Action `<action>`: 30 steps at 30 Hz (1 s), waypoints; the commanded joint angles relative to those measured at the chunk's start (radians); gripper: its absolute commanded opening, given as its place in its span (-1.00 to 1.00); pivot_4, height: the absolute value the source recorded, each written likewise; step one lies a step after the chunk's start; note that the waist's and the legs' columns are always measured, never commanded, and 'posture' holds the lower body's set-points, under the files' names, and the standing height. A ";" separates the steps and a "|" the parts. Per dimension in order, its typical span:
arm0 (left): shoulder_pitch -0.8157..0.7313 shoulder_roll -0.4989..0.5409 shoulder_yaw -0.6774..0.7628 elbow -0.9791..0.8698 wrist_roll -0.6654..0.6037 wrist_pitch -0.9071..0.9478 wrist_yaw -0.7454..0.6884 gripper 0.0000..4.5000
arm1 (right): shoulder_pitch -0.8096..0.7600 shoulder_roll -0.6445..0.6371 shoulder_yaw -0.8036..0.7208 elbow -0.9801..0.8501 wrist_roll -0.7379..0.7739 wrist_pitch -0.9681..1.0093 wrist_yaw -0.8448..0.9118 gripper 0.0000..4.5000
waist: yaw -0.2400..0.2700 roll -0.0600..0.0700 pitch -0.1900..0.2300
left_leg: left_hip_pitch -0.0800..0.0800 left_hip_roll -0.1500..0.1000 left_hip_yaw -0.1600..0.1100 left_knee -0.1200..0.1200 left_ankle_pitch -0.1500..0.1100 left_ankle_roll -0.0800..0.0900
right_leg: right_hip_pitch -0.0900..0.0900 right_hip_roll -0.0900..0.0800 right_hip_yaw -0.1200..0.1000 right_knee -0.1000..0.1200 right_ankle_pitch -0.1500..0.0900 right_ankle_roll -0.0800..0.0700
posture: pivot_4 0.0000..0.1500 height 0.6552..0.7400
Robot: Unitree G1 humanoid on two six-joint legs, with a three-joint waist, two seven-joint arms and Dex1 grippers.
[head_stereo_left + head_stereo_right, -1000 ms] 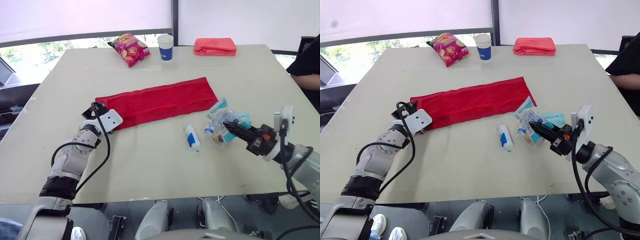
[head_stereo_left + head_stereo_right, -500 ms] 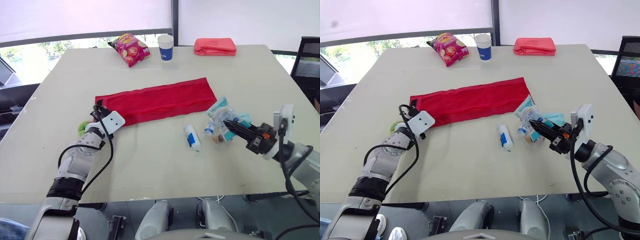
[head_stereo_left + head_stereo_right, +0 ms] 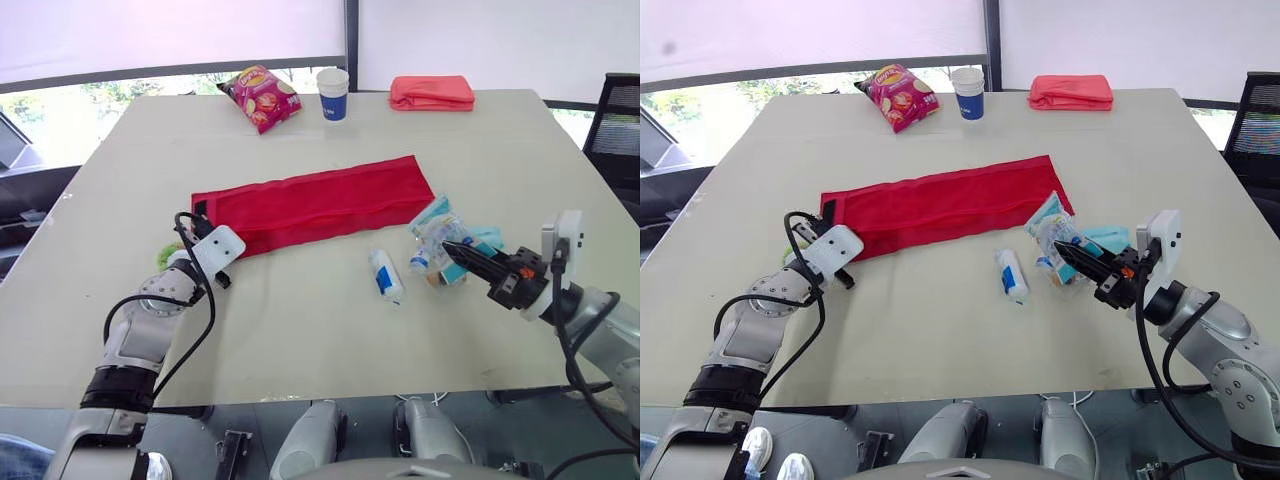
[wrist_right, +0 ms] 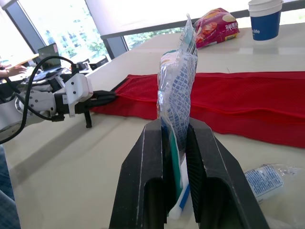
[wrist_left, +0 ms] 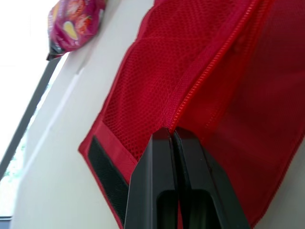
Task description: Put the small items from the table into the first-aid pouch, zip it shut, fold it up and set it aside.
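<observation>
The red mesh pouch [image 3: 320,200] lies flat and unfolded across the middle of the table. My left gripper [image 3: 204,226] is at its left end, by the black velcro strip [image 5: 102,164], shut on the zipper seam [image 5: 200,81]. My right gripper [image 3: 455,250] is shut on a clear packet with blue print [image 4: 176,90] and holds it upright, well above the table beside the pile of small packets [image 3: 440,225]. A white tube with a blue label [image 3: 384,274] lies loose to the left of that pile.
A pink snack bag [image 3: 260,97], a paper cup [image 3: 332,93] and a folded coral pouch [image 3: 431,92] stand along the far edge. A small green object [image 3: 160,257] lies by my left wrist. A black chair [image 3: 615,110] is off the table's right side.
My left gripper has closed on the pouch's left end. The right gripper has shifted slightly toward the pouch with its packet. The person at the right edge has gone from view.
</observation>
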 commanded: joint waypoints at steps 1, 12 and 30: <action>0.012 -0.027 -0.016 -0.149 -0.098 0.111 -0.112 -0.99 | -0.015 -0.014 0.007 -0.022 -0.006 0.003 -0.002 -0.97 | 0.001 0.000 0.000 | 0.000 0.000 0.000 0.000 0.000 0.000 | 0.000 0.000 0.000 0.000 0.000 0.000 | 1.00 0.99; 0.018 -0.114 -0.113 -0.379 -0.157 0.300 -0.195 -0.99 | -0.040 0.047 0.142 -0.028 -0.035 0.116 -0.137 -0.97 | -0.002 -0.001 0.001 | -0.001 0.000 -0.001 0.000 0.000 0.000 | 0.000 0.001 0.000 -0.001 0.000 0.000 | 1.00 0.99; 0.029 -0.128 -0.119 -0.426 -0.172 0.275 -0.207 -0.99 | -0.373 0.493 0.229 0.381 0.052 0.475 -0.449 -0.97 | -0.004 -0.001 0.001 | -0.001 0.000 -0.001 -0.001 0.002 -0.003 | -0.001 0.002 0.000 -0.001 0.002 -0.004 | 1.00 0.99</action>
